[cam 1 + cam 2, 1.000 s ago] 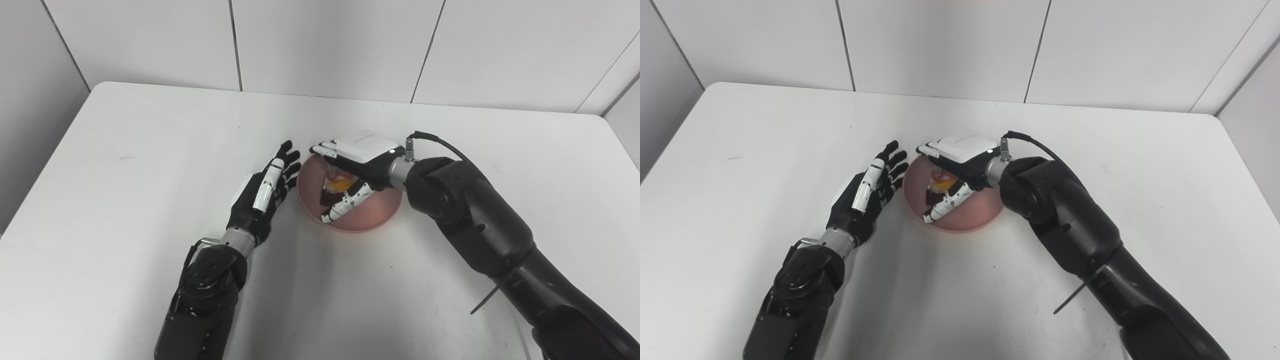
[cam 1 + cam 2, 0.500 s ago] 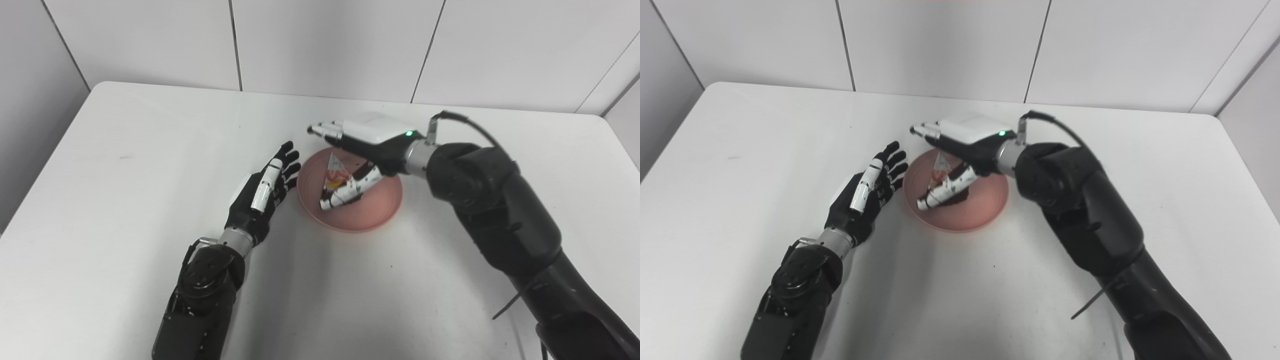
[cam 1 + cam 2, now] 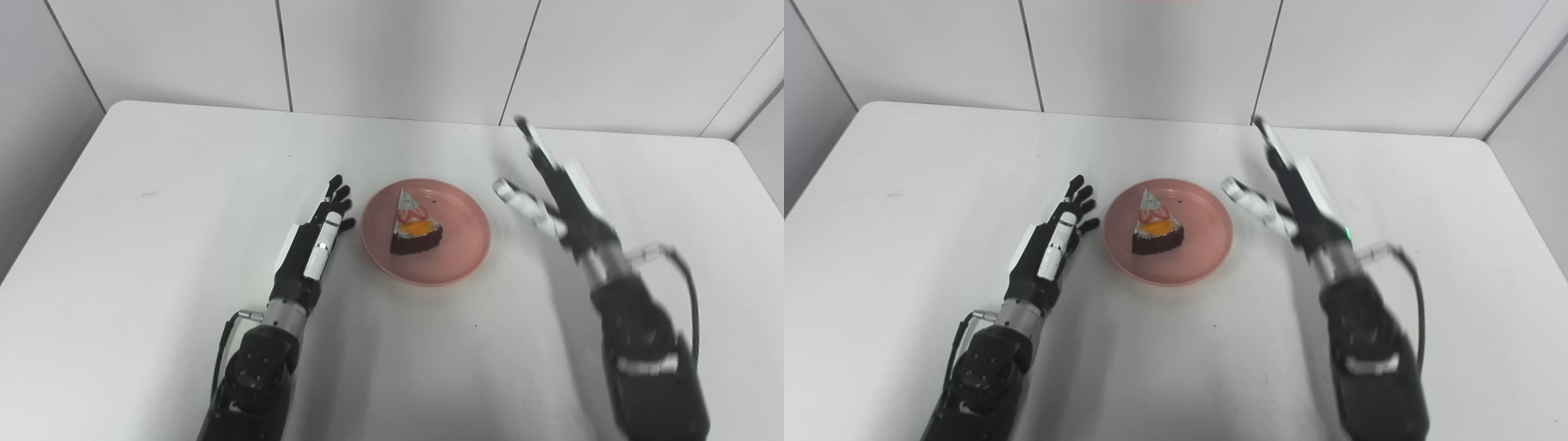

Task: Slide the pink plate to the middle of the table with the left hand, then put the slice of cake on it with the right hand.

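The pink plate (image 3: 456, 251) sits near the middle of the white table. A slice of chocolate cake (image 3: 415, 228) with orange and strawberry topping stands on it, left of the plate's centre. My left hand (image 3: 313, 244) lies open just left of the plate, fingers apart, not touching it. My right hand (image 3: 554, 196) is open and empty, raised to the right of the plate, fingers spread and blurred. The same scene shows in the right eye view, with the plate (image 3: 1200, 254), the cake (image 3: 1156, 228), the left hand (image 3: 1053, 245) and the right hand (image 3: 1295, 199).
The white table (image 3: 153, 184) ends at grey wall panels at the back. Its left edge and right edge are in view. A cable (image 3: 683, 278) loops beside my right forearm.
My right hand let go of the cake, opened and swung away to the right of the plate. The cake now stands on the plate. My left hand drew back slightly.
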